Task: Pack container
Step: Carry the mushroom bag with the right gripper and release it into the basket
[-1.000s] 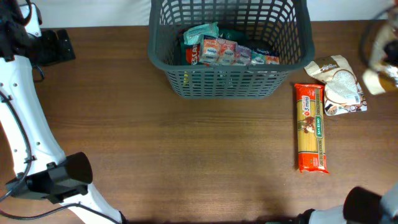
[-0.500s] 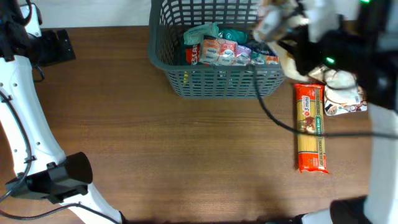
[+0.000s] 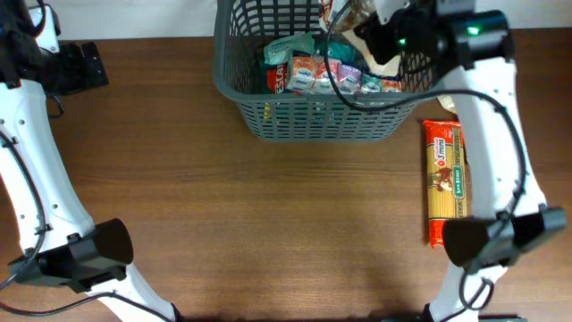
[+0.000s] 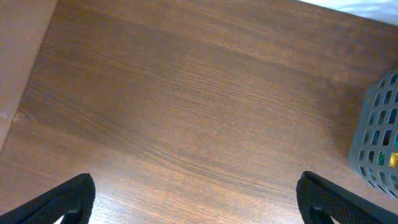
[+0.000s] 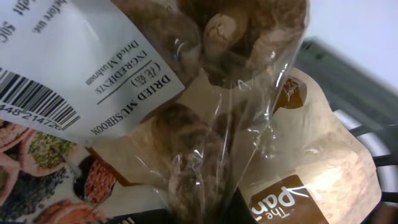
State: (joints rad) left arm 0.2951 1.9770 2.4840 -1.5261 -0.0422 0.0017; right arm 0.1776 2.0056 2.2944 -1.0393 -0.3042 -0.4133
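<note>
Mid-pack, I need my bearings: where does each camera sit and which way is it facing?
Overhead: above the table, facing straight down on container and pasta pack; left arm and right arm show.
Left wrist: on the left arm, facing down at bare table; left tool's open fingertips in the bottom corners.
Right wrist: close against the dried mushroom bag held by the right tool, brown pouch behind; own fingers unclear.
Shared: overhead and left wrist both show the container.

Container (image 3: 268,114) at far edge of worktop (image 3: 268,224), ctr, w/ packets (image 3: 322,73) in it; mushroom bag (image 5: 186,37) above its far-right part; pasta pack (image 3: 445,183) to its right, nearer front.
</note>
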